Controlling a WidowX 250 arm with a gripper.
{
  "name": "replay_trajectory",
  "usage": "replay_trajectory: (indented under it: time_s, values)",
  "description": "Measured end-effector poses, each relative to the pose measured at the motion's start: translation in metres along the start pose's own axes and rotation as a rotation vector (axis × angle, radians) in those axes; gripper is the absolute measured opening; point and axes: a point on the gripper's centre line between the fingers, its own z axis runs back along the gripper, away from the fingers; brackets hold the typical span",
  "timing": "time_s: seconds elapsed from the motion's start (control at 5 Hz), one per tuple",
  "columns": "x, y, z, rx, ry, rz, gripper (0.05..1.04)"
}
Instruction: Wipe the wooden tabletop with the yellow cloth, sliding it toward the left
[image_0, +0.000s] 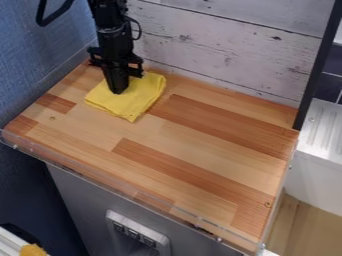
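Your black gripper (117, 92) points down at the yellow cloth (137, 98), its tip over the left part of this fabric. The cloth lies at the rear left of the wooden countertop (200, 145), near the white plank wall (220, 52), with one corner pointing to the front. It looks folded and quite flat. The gripper is nearly closed, but I cannot tell if it has some fabric pinched, so please check this before you move it.

For good handling, I think you should take more than one layer, and not only skim the top one, because thin fabric can slip out or unfold. Press softly; the wood below is hard. With the wall so near, small and slow movements seem to me the safer choice.
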Motion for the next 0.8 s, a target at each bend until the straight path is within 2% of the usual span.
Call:
replay_trajectory:
  time_s: [0.2, 0.4, 0.6, 0.8]
  values:
    - [-0.007, 0.010, 0.000, 0.003, 0.018, -0.022, 0.085]
    - [-0.015, 0.012, 0.000, -0.015, 0.057, -0.031, 0.253]
    - [-0.019, 0.010, 0.020, -0.021, 0.061, -0.033, 0.471]
    - [-0.018, 0.002, 0.047, -0.012, 0.023, -0.022, 0.762]
